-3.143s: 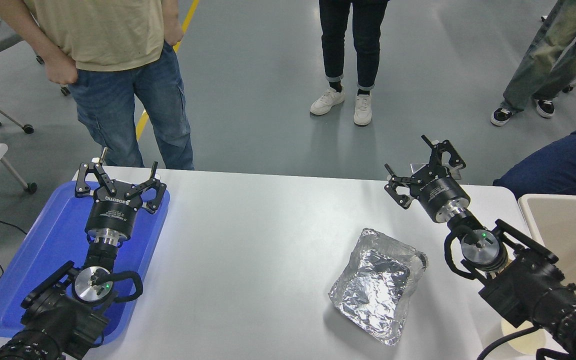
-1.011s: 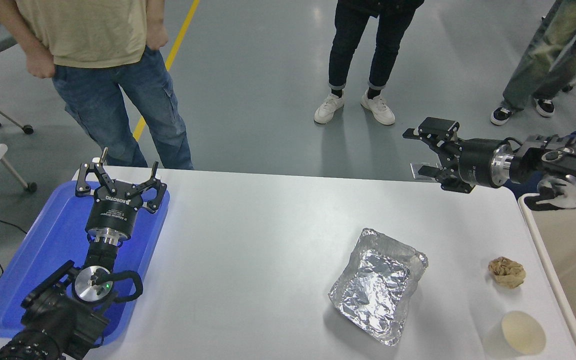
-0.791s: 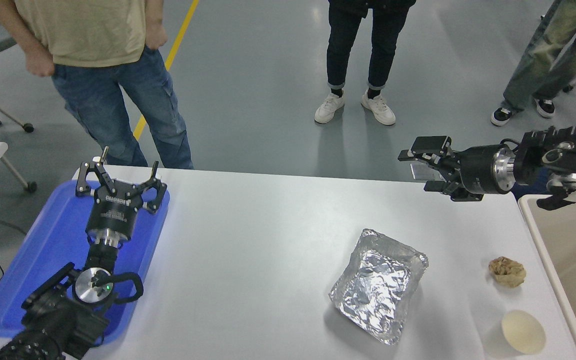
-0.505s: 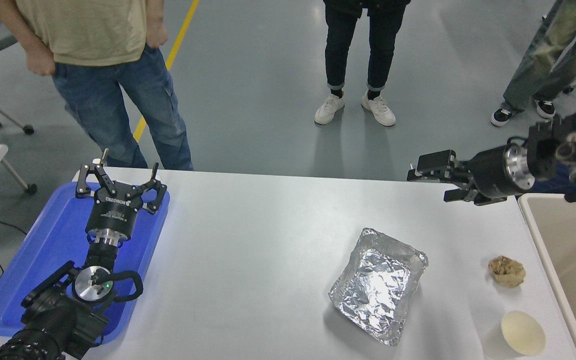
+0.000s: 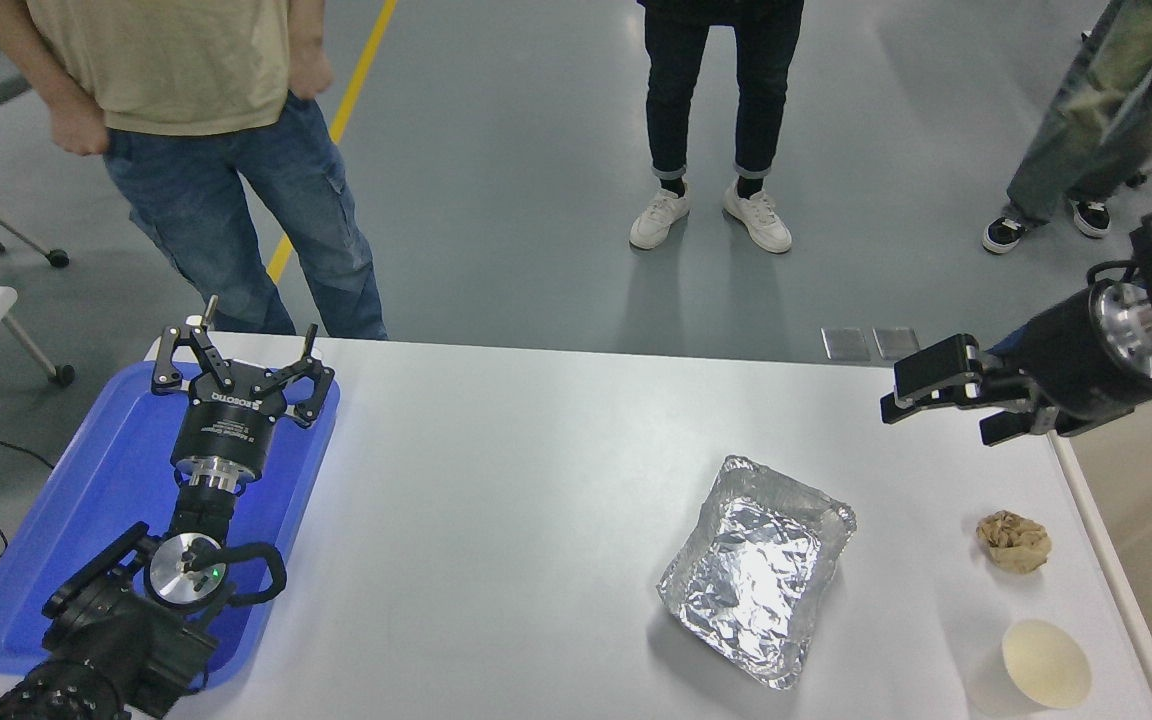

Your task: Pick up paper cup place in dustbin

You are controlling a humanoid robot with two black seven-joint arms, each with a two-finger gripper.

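1. The white table (image 5: 496,520) serves as the landmark; every place below is given against it.
2. The paper cup (image 5: 1044,664) stands upright on the table's near right corner, its cream inside and round rim facing up, untouched by either arm.
3. The dustbin (image 5: 1151,520) sits just off the table's right edge; only its beige rim and part of its inner wall show at the picture's right side.
4. A crumpled brown paper ball (image 5: 1013,541) lies on the table a little farther from the robot than the cup, near the same right edge and apart from the cup.
5. A crinkled foil tray (image 5: 756,570) rests on the table right of its middle, well clear of the cup and the ball.
6. The right gripper (image 5: 921,392) comes in from the right edge and hangs above the table's far right corner, pointing leftward; its jaws stand apart and hold nothing.
7. The left gripper (image 5: 236,360) is parked over a blue tray (image 5: 56,540) on the table's left end, its fingers (image 5: 168,358) spread wide and empty.
8. Beyond the table's far side stand people: one in jeans (image 5: 236,220) at the left, one in white shoes (image 5: 711,215) near the middle.
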